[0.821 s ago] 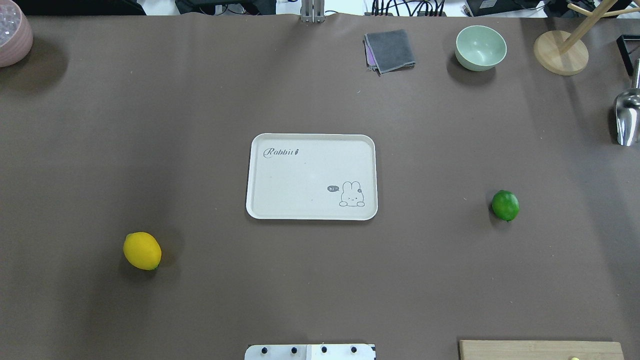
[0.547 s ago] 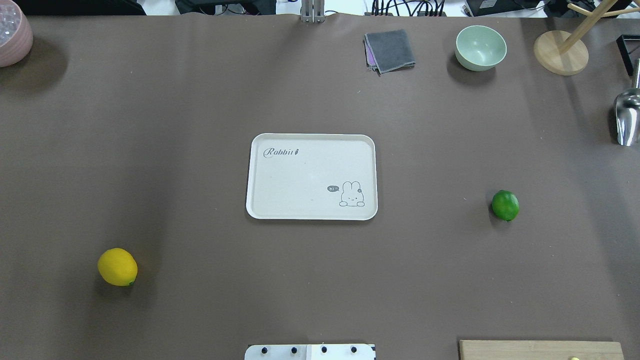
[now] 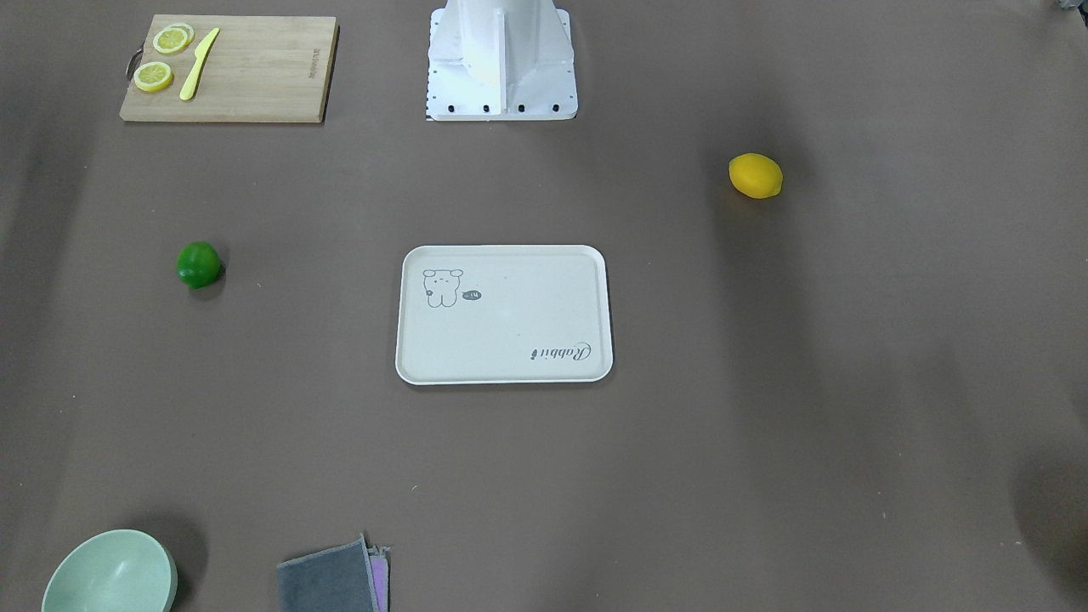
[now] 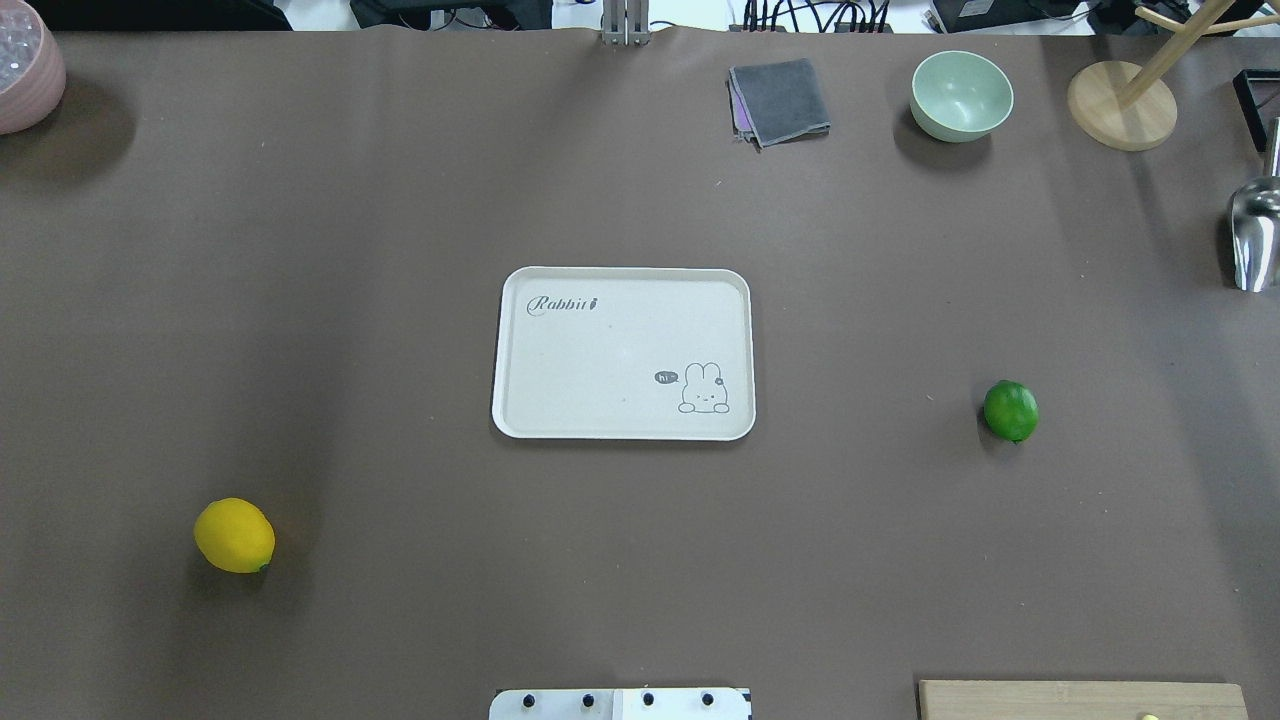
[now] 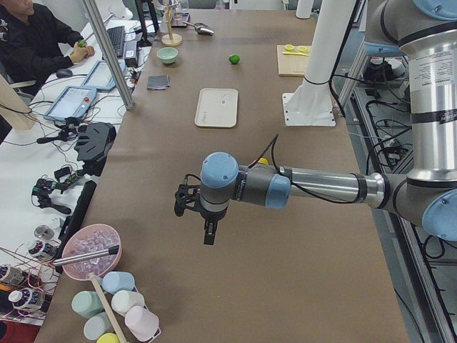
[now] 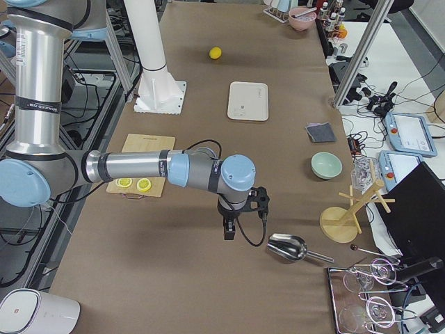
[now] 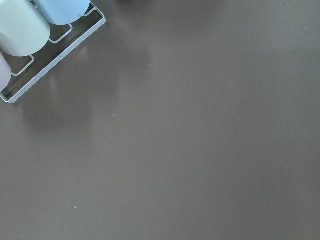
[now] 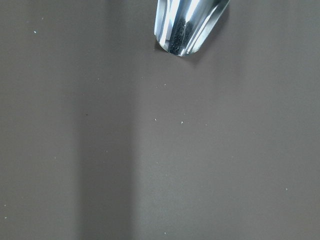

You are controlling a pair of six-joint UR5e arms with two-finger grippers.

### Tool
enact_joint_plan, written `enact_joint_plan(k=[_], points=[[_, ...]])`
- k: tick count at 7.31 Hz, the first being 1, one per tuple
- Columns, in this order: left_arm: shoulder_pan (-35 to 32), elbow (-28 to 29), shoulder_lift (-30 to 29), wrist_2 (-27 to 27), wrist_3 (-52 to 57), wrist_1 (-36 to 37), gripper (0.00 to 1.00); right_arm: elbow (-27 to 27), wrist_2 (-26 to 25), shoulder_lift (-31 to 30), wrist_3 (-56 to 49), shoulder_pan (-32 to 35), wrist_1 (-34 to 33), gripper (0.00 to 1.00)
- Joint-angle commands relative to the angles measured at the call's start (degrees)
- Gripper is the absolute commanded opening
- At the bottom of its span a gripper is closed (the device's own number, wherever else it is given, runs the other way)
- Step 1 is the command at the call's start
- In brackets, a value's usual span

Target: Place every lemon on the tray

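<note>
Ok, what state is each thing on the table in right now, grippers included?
tray: flat, empty.
yellow lemon: on the table, off the tray.
green lemon: on the table, off the tray.
bowl: upright, empty.
cloth: folded.
left gripper: above the table; open or shut cannot be told.
right gripper: above the table by the metal scoop; cannot be told.

I've got a bamboo cutting board [image 3: 255, 76] carrying lemon slices [image 3: 154, 76] and a yellow knife [image 3: 198, 64]; along the far edge, a folded grey cloth [image 4: 780, 101] near a mint bowl [image 4: 961, 95]; wooden stand [image 4: 1120, 105] beside that; metal scoop [image 4: 1254, 235] at the right edge; pink bowl [image 4: 28, 70] in the far left corner.
</note>
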Motion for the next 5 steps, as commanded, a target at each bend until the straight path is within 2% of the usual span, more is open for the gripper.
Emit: enact_joint_plan(k=[1, 5], points=[[0.02, 0.24, -0.04, -0.12, -0.01, -0.10, 0.98, 0.01, 0.01, -0.07, 0.06, 0.00, 0.00, 1.00], [0.55, -1.17, -2.84, -0.29, -0.01, -0.80, 0.98, 0.01, -0.08, 2.21, -0.37, 0.00, -0.09, 1.00]])
